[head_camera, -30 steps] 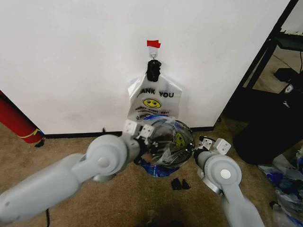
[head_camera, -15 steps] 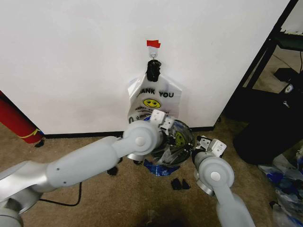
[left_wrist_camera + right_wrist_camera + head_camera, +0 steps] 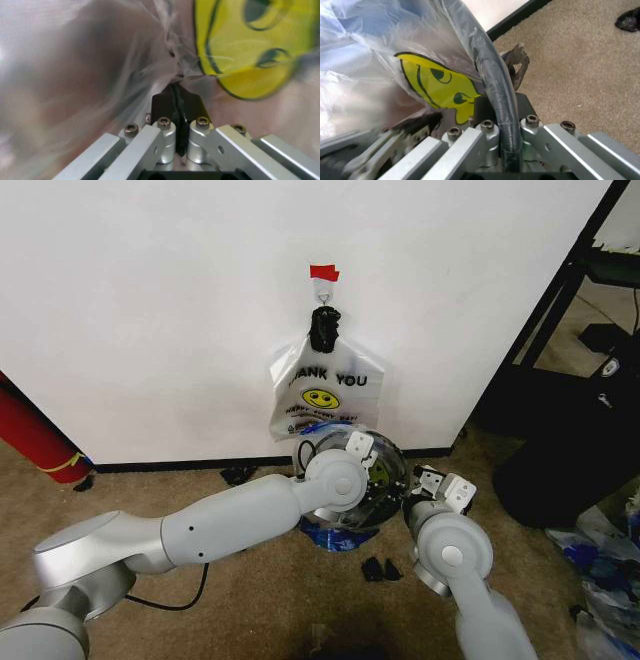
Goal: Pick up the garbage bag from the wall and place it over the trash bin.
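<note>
White wall [image 3: 150,300] with black baseboard [image 3: 160,466], brown carpet [image 3: 250,600], red roll [image 3: 35,435] leaning left, black rack [image 3: 570,290] right.

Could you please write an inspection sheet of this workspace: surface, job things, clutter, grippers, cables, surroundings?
Surface: brown carpet, meeting a white wall with black baseboard.
Job's things: the garbage bag is draped over the trash bin; its yellow smiley faces inward. Blue plastic lies at the bin's foot.
Clutter: a white THANK YOU bag hangs on the hook under red tape; small dark scraps lie on the carpet.
Grippers: left gripper shut on a pinch of bag film inside the bin; right gripper clamps the rim with bag film.
Cables: a black cable runs under the left arm.
Surroundings: red roll at left, black rack and a dark bag at right.
</note>
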`<state>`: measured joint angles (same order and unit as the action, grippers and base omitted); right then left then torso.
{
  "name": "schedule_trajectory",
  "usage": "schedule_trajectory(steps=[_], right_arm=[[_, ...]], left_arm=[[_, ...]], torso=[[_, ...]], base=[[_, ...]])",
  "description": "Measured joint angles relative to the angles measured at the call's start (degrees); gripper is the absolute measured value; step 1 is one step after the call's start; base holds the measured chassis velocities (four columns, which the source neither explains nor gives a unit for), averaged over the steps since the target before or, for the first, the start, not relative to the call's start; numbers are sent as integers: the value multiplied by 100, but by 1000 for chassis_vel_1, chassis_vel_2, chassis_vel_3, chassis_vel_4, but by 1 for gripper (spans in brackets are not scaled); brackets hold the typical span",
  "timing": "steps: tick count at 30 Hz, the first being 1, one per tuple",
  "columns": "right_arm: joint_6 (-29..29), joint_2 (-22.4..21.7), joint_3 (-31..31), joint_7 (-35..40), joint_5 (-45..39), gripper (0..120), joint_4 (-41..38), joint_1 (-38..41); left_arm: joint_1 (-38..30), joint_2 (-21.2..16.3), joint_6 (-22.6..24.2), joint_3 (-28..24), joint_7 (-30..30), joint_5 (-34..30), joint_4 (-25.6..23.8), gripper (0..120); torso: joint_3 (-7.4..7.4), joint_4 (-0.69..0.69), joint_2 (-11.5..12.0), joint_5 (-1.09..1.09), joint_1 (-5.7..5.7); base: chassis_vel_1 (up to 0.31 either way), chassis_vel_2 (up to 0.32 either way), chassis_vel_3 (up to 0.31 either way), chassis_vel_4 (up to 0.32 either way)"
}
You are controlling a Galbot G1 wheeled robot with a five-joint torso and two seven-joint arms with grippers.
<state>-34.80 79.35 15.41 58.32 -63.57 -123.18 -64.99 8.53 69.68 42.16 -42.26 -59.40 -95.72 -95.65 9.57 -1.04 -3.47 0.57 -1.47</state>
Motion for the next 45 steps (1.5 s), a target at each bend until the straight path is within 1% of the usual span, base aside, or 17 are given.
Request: schedule_trajectory(steps=[6, 8, 12, 14, 20, 28, 30, 31, 34, 35, 38, 41, 45], right_arm=[[-4, 31, -56, 27, -63, 0, -38, -19], [-4, 30, -56, 39, -86, 0, -49, -22], [-4, 12, -53, 81, -134, 0, -88, -35], [-5, 10, -53, 85, -137, 0, -93, -36], [-19, 5, -39, 103, -175, 0, -171, -55], [-21, -12, 9, 126, -247, 0, -194, -74], [-22, -19, 16, 126, -251, 0, -173, -73], [-23, -20, 32, 127, -250, 0, -114, -62], [-20, -1, 63, 162, -311, 0, -33, -27], [-20, -1, 63, 162, -311, 0, -33, -27], [-2, 39, 74, 226, -385, 0, 52, -13], [1, 44, 76, 230, -380, 0, 61, -16], [2, 40, 76, 230, -349, 0, 64, -2]], left_arm=[[-2, 205, -1, -189, 123, 296, 622, 0], [2, 219, -1, -210, 139, 321, 673, 0], [62, 315, -1, -295, 239, 462, 943, 0], [69, 326, -1, -307, 251, 478, 968, 0], [145, 395, -1, -381, 394, 733, 1262, 0], [263, 385, -2, -326, 438, 794, 1264, 0], [325, 355, -2, -206, 430, 782, 1146, 0], [338, 291, -2, -91, 421, 714, 947, 0], [284, 133, -6, 37, 555, 606, 571, 0], [284, 133, -6, 37, 555, 606, 571, 0], [183, -28, -6, 182, 610, 439, 120, 0], [109, -167, -27, 227, 591, 413, -243, 0], [53, -220, -88, 269, 525, 539, -418, 0]], torso=[[0, 0, -1, 0, 0], [0, 1, -1, 0, 0], [0, 0, -1, 0, 0], [0, 0, -1, 0, 0], [0, 0, -1, 1, 0], [0, 0, -1, 1, 0], [0, 0, -1, 2, 0], [0, 0, -1, 2, 0], [0, 0, -1, 2, 0], [0, 0, -1, 2, 0], [0, 0, -1, 2, 0], [0, 0, -1, 1, 0], [0, 0, -1, 2, 0]], base=[[0, 0, 0, 0], [0, 0, 0, 0], [0, 0, 0, 0], [0, 0, 0, 0], [0, 0, 0, 0], [0, 0, 0, 0], [0, 0, 0, 0], [0, 0, 0, 0], [0, 0, 0, 0], [0, 0, 0, 0], [0, 0, 0, 0], [0, 0, 0, 0], [0, 0, 0, 0]])
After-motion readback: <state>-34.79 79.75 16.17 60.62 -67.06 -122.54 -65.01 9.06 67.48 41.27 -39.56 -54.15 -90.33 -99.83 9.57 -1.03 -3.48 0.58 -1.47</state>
